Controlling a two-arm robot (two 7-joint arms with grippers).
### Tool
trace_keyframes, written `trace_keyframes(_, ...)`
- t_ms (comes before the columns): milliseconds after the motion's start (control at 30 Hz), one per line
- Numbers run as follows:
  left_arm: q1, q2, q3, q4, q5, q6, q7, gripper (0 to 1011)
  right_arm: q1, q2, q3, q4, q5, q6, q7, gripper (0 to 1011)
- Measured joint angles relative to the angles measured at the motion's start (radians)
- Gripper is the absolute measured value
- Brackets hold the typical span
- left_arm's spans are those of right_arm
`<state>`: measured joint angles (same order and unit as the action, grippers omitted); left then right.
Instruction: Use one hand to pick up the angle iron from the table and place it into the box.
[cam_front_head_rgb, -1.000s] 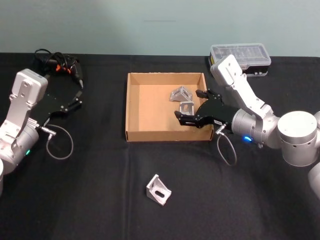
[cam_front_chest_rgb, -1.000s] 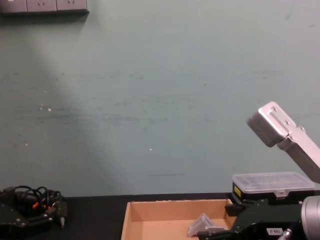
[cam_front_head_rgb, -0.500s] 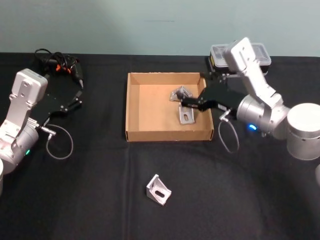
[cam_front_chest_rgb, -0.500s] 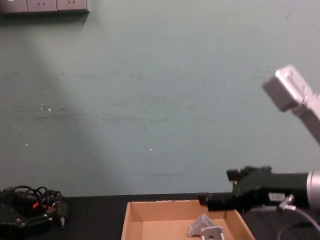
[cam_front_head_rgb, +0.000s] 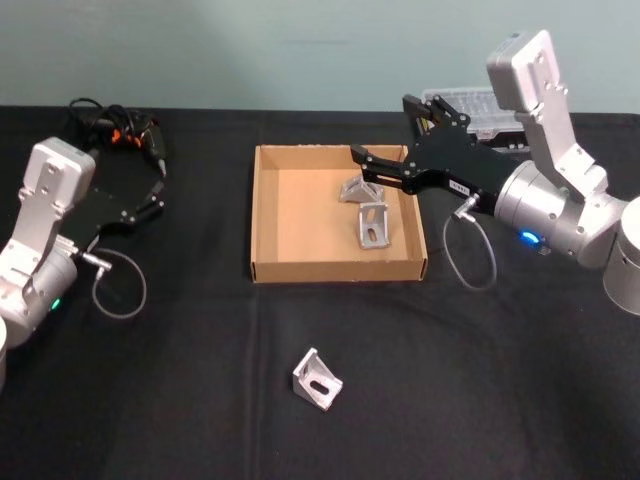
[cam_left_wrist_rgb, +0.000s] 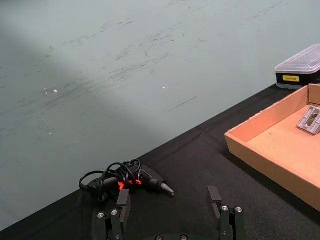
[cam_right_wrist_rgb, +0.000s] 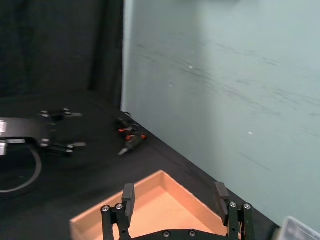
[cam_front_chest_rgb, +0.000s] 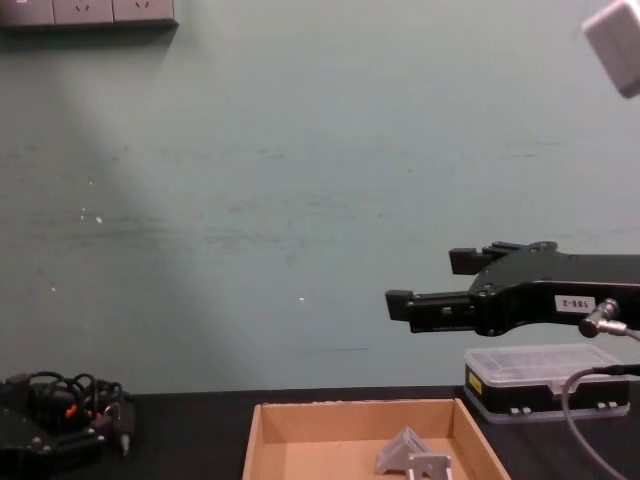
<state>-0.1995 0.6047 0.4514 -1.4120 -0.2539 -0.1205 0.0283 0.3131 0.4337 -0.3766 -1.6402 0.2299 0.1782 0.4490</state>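
box (cam_front_head_rgb: 335, 270) sitting mid table (cam_front_head_rgb: 200, 420) | 2 angle irons (cam_front_head_rgb: 373, 226) (cam_front_head_rgb: 362, 188) lying in its R half | 3rd angle iron (cam_front_head_rgb: 317, 380) lying before box | case (cam_front_head_rgb: 480, 105) sitting behind-R | drill (cam_front_head_rgb: 125, 135) lying behind-L

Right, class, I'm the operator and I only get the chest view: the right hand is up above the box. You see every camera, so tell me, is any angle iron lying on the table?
Observer: Yes, one angle iron lies on the table, in front of the box, nearer the robot.
Operator: Is the right hand carrying anything?
Observer: No. The right hand has its fingers apart with nothing between them.
Operator: And the left hand?
Observer: The left hand is parked at the table's left side, open.
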Motion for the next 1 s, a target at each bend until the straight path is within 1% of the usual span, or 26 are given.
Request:
trace_keyframes(100, 0.000, 0.000, 0.000, 0.000, 0.000, 0.000, 0.000, 1000, -0.019, 0.015, -0.006, -0.040, 0.019, 0.010, 0.013, 1000)
trace_keyframes(300, 0.000, 0.000, 0.000, 0.000, 0.000, 0.000, 0.000, 1000, -0.053, 0.041, -0.023, -0.096, 0.055, 0.030, 0.038, 1000)
trace_keyframes(367, 0.000, 0.000, 0.000, 0.000, 0.000, 0.000, 0.000, 1000, -0.070, 0.057, -0.033, -0.119, 0.076, 0.045, 0.051, 1000)
trace_keyframes(400, 0.000, 0.000, 0.000, 0.000, 0.000, 0.000, 0.000, 1000, -0.070, 0.057, -0.033, -0.119, 0.076, 0.045, 0.051, 1000)
trace_keyframes(600, 0.000, 0.000, 0.000, 0.000, 0.000, 0.000, 0.000, 1000, -0.101, 0.094, -0.059, -0.153, 0.123, 0.085, 0.085, 1000)
trace_keyframes(633, 0.000, 0.000, 0.000, 0.000, 0.000, 0.000, 0.000, 1000, -0.101, 0.094, -0.059, -0.153, 0.123, 0.085, 0.085, 1000)
trace_keyframes(833, 0.000, 0.000, 0.000, 0.000, 0.000, 0.000, 0.000, 1000, -0.098, 0.135, -0.100, -0.166, 0.154, 0.124, 0.139, 1000)
trace_keyframes(1000, 0.000, 0.000, 0.000, 0.000, 0.000, 0.000, 0.000, 1000, -0.093, 0.159, -0.127, -0.174, 0.170, 0.145, 0.165, 1000)
